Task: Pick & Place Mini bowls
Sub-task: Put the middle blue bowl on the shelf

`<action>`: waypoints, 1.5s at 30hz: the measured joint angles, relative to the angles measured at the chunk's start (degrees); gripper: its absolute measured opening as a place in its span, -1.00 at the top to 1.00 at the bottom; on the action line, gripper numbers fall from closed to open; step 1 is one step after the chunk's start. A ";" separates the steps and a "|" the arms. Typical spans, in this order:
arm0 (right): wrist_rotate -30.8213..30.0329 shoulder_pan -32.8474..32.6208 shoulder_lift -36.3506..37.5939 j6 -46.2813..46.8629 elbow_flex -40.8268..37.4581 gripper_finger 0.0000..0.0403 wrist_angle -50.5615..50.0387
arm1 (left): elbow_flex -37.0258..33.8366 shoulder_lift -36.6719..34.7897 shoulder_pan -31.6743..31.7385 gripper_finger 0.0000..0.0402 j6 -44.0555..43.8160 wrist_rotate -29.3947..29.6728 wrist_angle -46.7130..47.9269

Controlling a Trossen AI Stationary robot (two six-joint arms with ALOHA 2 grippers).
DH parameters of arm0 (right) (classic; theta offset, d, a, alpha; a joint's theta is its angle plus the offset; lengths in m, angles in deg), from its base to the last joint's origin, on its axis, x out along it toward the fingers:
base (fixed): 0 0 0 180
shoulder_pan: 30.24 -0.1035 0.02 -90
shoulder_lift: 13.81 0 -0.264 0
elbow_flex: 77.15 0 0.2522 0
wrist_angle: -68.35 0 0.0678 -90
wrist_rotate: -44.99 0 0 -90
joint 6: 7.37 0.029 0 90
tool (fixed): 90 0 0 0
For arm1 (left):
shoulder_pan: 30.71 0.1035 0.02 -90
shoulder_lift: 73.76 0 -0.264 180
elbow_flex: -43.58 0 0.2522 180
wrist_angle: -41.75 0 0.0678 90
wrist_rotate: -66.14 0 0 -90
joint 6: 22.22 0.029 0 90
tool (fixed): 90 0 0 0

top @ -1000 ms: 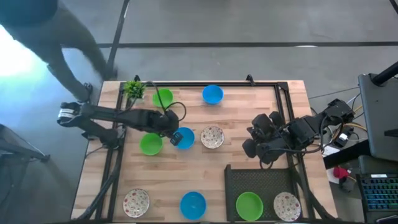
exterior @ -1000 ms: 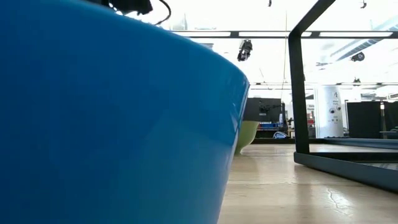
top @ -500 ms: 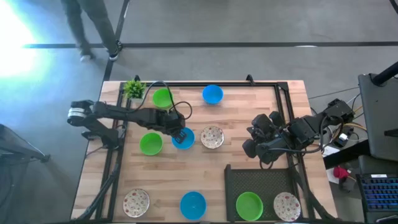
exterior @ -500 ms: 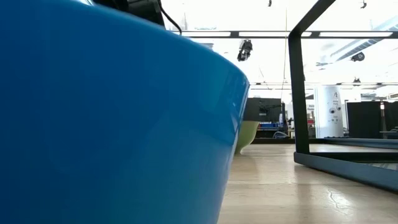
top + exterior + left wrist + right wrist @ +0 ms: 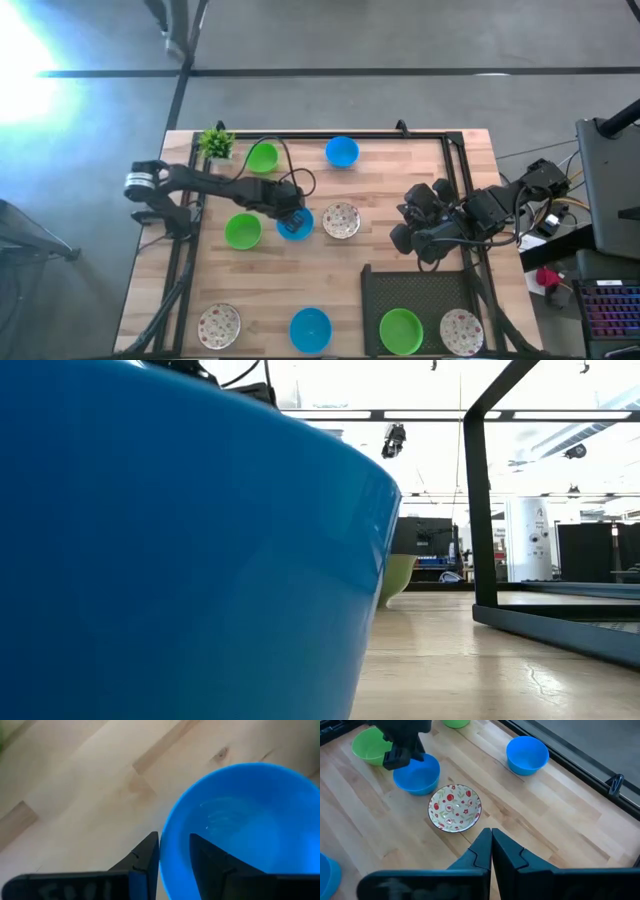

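here the left gripper (image 5: 174, 857) stands open astride the rim of the blue bowl (image 5: 294, 224), one finger inside, one outside. that bowl sits just beside the speckled bowl (image 5: 341, 221), on its plant-ward side. the right gripper (image 5: 403, 226), shut and empty, waits farther off.

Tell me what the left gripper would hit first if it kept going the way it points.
Probably the blue bowl: the left gripper has open jaws straddling its rim, with the wooden table just beneath.

Overhead, table-level and 2 wrist views share blue bowl (image 5: 294, 224).
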 joint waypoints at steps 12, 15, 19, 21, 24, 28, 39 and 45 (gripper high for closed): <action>0.02 -0.04 0.00 0.17 0.00 0.96 0.26 | 0.00 2.24 0.02 0.86 0.05 -0.82 -0.36; 0.02 -0.04 0.00 0.14 0.00 0.96 0.26 | 0.11 1.39 0.02 0.96 -0.23 -1.02 -0.50; 0.02 -0.04 0.00 0.02 0.00 0.96 0.32 | 0.41 -0.86 0.00 0.99 -0.41 -0.75 -0.01; 0.04 -0.04 -0.06 0.00 0.00 0.96 0.43 | 0.96 -2.63 0.02 0.99 -0.45 -0.23 0.21; 0.08 -0.04 -0.23 -0.05 0.00 0.96 0.46 | 2.38 -5.54 0.02 0.99 -0.42 1.26 0.39; -1.46 -0.03 -0.24 -2.17 0.00 0.96 1.77 | 5.28 -9.04 0.00 1.00 -0.36 5.45 0.75; -10.38 0.00 -0.95 -15.18 -0.07 0.72 9.52 | 16.90 -10.57 -1.83 1.00 8.08 23.28 0.04; -18.54 -0.02 -3.12 -19.58 -0.11 0.47 10.29 | 18.25 -10.53 -3.74 1.00 15.19 32.16 -6.92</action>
